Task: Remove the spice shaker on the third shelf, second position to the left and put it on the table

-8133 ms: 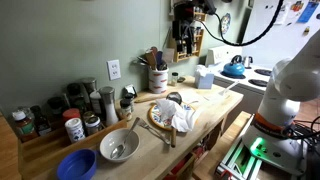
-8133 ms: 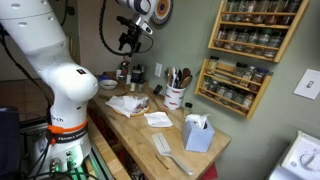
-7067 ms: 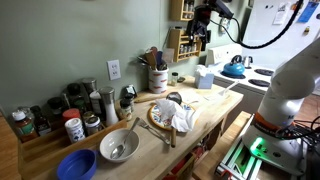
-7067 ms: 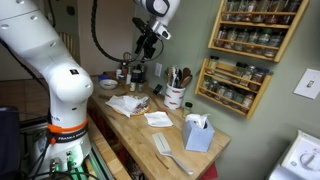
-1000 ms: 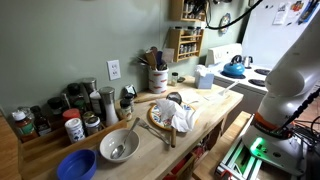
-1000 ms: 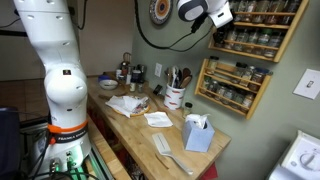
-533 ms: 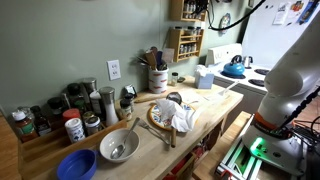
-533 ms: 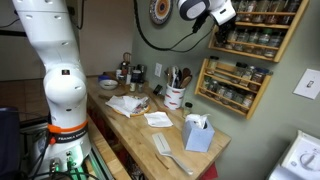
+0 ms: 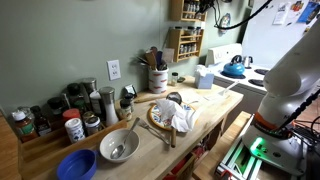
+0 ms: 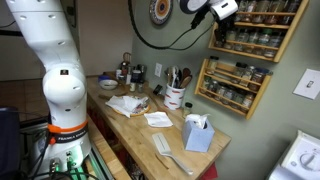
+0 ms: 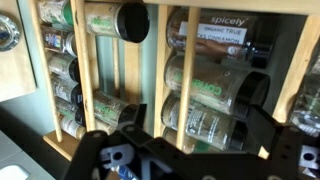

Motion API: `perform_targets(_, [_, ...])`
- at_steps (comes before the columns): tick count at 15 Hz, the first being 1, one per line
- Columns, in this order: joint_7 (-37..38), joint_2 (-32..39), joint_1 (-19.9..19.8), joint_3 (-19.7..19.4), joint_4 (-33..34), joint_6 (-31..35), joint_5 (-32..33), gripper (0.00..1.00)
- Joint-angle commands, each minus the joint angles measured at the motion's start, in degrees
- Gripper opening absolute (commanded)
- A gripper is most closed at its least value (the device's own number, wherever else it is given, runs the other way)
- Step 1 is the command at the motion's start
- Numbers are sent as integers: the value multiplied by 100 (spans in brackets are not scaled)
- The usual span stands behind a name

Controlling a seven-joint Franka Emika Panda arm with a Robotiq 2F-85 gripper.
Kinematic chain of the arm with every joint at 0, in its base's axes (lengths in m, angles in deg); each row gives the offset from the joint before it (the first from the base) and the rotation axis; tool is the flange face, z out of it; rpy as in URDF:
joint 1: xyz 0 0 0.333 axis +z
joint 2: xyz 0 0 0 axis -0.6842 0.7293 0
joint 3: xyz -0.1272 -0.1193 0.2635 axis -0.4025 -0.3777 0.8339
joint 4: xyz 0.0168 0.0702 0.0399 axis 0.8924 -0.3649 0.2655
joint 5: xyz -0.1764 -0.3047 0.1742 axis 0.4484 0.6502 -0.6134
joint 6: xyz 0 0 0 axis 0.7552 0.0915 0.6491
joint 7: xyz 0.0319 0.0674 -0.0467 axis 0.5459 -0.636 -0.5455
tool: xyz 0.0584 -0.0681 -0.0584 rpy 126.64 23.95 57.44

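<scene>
Jaws spread wide and empty, nose-on to the rack [image 10: 250, 53]; wood of the third shelf [image 11: 158, 70] just beside both fingers [image 11: 255, 95], little side room; the spice shaker [image 11: 210, 88] lies between the jaws on that shelf, unclamped; I see open air off the rack's front, tabletop [image 10: 145, 130] well below.

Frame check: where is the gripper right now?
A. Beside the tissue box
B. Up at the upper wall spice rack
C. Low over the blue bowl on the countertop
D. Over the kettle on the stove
B: in an exterior view the gripper is up at the left end of the upper spice rack, and the wrist view is filled with rows of jars.
</scene>
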Motion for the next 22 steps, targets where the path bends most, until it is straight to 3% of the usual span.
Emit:
perform_targets(1, [130,-218,-38,-36,-206,-367,179,100])
perform_targets(19, [175,-276,-194,-11,-274,-886,665,100])
perform_targets(22, [-135,-325,-57,-108,-220,-551,375,100])
